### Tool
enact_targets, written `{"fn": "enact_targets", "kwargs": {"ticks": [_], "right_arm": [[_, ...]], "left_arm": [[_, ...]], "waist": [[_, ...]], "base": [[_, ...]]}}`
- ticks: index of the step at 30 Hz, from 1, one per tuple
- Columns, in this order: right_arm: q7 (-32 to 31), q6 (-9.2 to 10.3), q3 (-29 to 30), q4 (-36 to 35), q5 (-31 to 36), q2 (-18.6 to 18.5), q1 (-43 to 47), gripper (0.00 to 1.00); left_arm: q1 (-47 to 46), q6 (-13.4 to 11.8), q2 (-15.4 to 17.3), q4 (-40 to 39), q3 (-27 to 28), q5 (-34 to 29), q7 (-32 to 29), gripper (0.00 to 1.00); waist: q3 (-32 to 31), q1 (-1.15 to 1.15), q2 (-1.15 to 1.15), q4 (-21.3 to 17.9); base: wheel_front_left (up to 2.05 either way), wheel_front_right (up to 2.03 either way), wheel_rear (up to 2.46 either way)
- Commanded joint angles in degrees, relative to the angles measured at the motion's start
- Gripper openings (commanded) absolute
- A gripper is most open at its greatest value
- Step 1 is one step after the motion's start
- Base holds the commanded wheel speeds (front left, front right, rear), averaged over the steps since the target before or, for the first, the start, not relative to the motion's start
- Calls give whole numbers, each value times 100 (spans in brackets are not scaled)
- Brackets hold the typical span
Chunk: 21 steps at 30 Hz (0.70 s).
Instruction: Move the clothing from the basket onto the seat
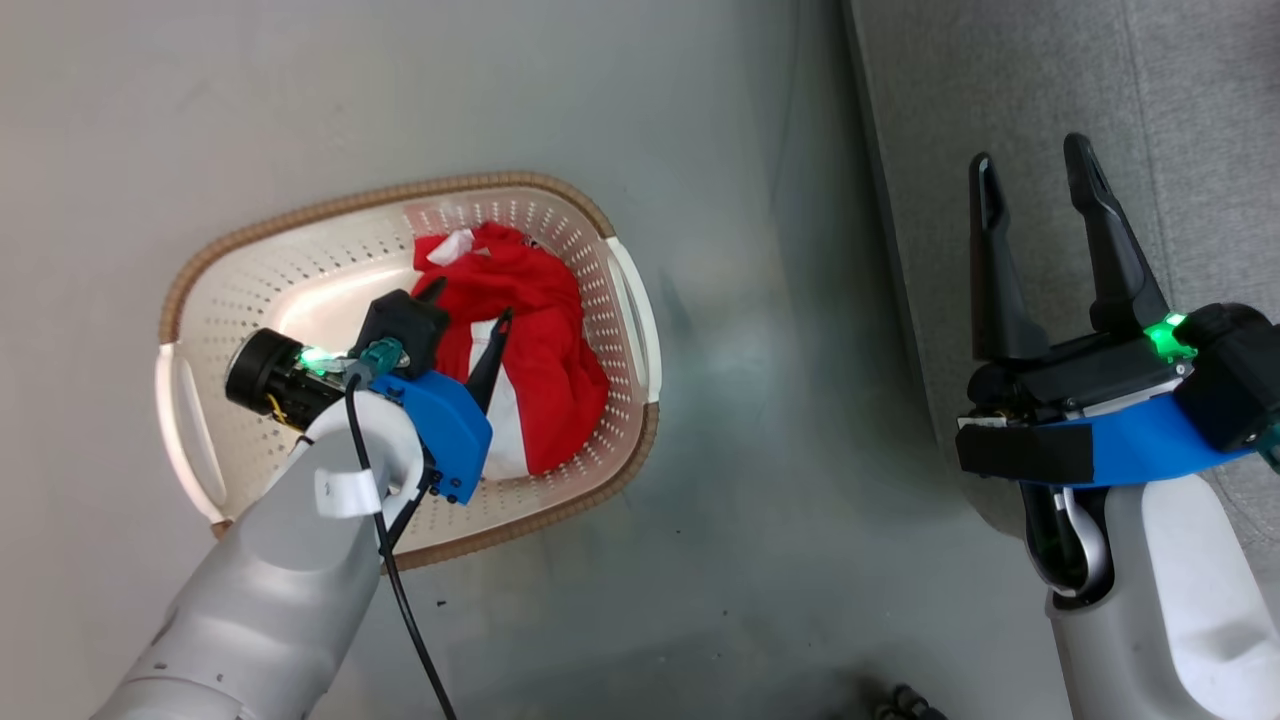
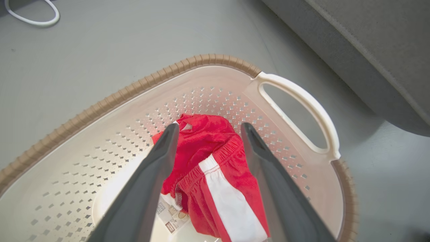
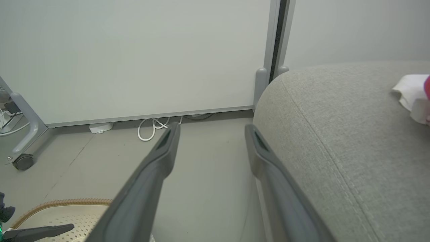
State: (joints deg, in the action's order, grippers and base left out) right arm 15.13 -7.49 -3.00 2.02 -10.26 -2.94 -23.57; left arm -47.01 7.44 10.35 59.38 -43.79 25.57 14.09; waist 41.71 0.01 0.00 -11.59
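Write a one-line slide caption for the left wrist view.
Open left gripper aimed at the red clothing lying in the perforated basket, with the grey seat at upper right.

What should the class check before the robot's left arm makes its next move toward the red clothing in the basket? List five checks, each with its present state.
1. Left gripper open: ok, its jaws stand wide apart.
2. Left gripper lined up: ok, the red clothing lies between the jaws in the left wrist view.
3. Clothing inside the basket: ok, it is bunched at the end nearest the sofa.
4. Clothing gripped: not ok, the jaws have not closed on it.
5. Right gripper out of the way: ok, it is open, over the sofa's edge and away from the basket.
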Motion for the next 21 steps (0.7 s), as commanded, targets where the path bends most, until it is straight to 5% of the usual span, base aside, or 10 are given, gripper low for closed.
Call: {"fn": "enact_targets", "kwargs": {"ticks": [1, 21], "right_arm": [[3, -1, -11, -35, -46, 10, -110, 100], [3, -1, -136, -255, -67, 10, -441, 100]], "left_arm": [[-123, 4, 45, 45, -62, 54, -37, 100], [-640, 4, 393, 212, -1296, 1948, -1604, 100]], "waist": [[167, -1, 0, -57], [1235, -1, 0, -180]], "base": [[0, 0, 0], [0, 0, 0]]}}
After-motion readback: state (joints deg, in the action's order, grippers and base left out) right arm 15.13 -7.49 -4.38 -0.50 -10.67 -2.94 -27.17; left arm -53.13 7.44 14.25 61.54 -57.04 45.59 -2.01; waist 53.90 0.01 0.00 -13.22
